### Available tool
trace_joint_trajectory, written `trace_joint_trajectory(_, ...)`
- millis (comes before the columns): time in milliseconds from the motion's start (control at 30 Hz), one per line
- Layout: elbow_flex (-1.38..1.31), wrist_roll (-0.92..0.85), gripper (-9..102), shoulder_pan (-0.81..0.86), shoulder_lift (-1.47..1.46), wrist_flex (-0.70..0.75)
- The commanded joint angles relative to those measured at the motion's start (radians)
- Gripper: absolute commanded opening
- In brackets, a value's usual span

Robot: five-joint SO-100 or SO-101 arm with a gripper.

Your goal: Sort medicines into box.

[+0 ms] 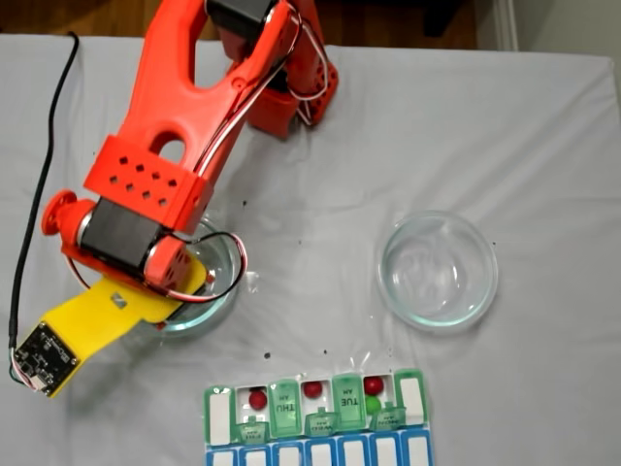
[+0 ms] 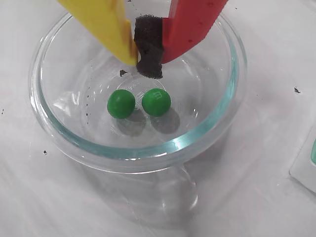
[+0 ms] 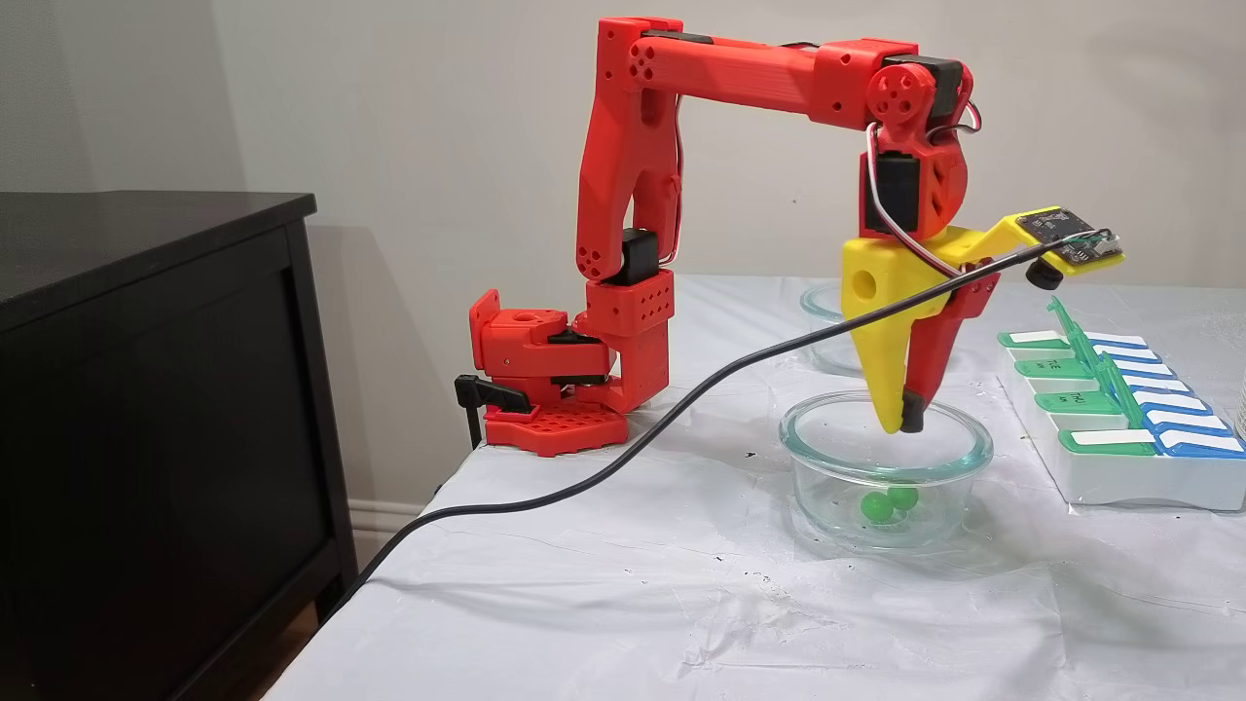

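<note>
Two balls [image 2: 121,103] [image 2: 156,101] lie side by side in the near dish [image 2: 133,148], the tool [image 2: 148,64] poised above them. In a fixed view, a second dish [image 1: 438,270] sits on the bench [image 1: 543,146] to the right, well apart. The box [image 1: 315,408] lies below both dishes, holding balls [image 1: 257,398] in its open compartments.

A room in a home, plain painted wall [image 3: 389,117] with white baseboard [image 3: 389,511], dark wooden cabinet [image 3: 156,409] at the left, table under a creased white cloth [image 3: 584,604], wood floor [image 1: 87,17] at the far edge.
</note>
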Motion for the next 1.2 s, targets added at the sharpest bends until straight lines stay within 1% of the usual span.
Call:
trace_joint_trajectory(0,-0.091,0.008,1,-0.006,0.002,-0.015)
trace_joint_trajectory(100,-0.083,0.014,3,-0.006,-0.02,-0.028)
trace_joint_trajectory(233,-0.077,0.014,10,-0.006,-0.049,-0.037)
trace_joint_trajectory(600,-0.018,-0.028,16,0.009,-0.006,-0.06)
trace_joint_trajectory(767,0.023,-0.049,18,0.017,0.025,-0.074)
trace_joint_trajectory(1167,0.055,-0.044,18,0.021,0.035,-0.101)
